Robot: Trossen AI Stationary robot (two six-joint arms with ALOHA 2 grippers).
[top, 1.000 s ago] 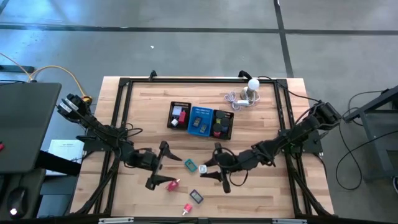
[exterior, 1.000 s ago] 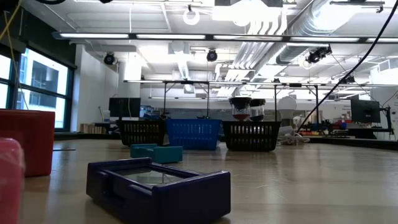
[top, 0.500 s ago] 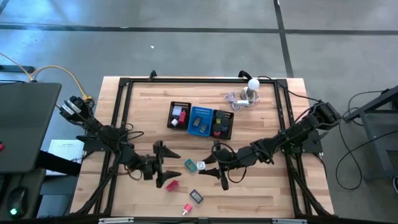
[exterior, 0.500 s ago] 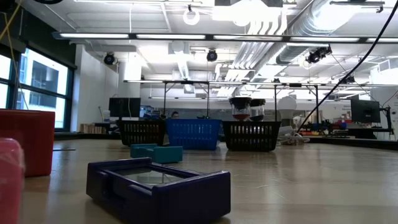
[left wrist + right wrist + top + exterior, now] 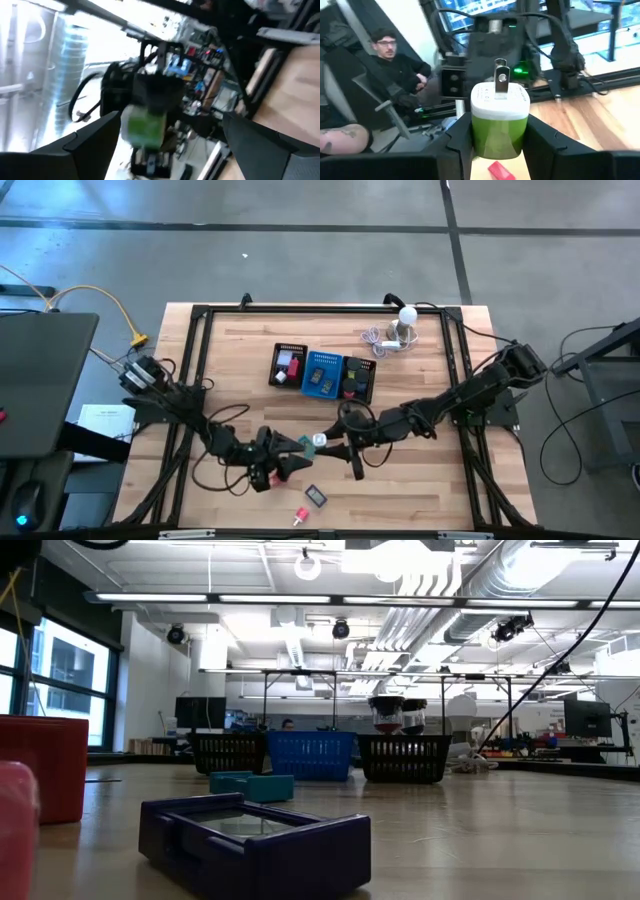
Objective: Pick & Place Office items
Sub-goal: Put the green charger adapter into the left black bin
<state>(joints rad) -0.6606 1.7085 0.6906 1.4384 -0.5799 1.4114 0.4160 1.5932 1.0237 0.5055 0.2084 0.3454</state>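
My right gripper (image 5: pixel 327 443) (image 5: pixel 500 131) is shut on a green-and-white plug adapter (image 5: pixel 318 440) (image 5: pixel 500 120) near the table's middle. My left gripper (image 5: pixel 293 457) (image 5: pixel 171 118) is open. It hovers just left of the adapter (image 5: pixel 145 127) and faces it, touching nothing. A teal piece (image 5: pixel 303 443) (image 5: pixel 250 785) lies between the two grippers. A red-pink piece (image 5: pixel 268 477) lies partly under the left gripper. A dark blue box (image 5: pixel 315 495) (image 5: pixel 255 838) and a pink piece (image 5: pixel 300 516) rest flat nearer the near edge. My right gripper pinches the adapter's green body (image 5: pixel 485 135) between its two fingers (image 5: pixel 462 137), one on each side. The fingers reach in roughly level from the table's right. The white end with its metal prong (image 5: pixel 501 80) points up, and the adapter is off the table.
The black mesh tray with a blue middle (image 5: pixel 275 365) (image 5: pixel 312 755) stands toward the far side, with several pieces in it. A white ball-topped gadget with cable (image 5: pixel 405 320) stands at the far right. A seated person (image 5: pixel 395 65) shows beyond the table. Bare wood lies toward the near right.
My left arm has stretched toward the table's right and slightly toward the near edge. Its gripper has swung over the red-pink piece, close to the adapter. The right gripper and the adapter have shifted a little left and toward the far side.
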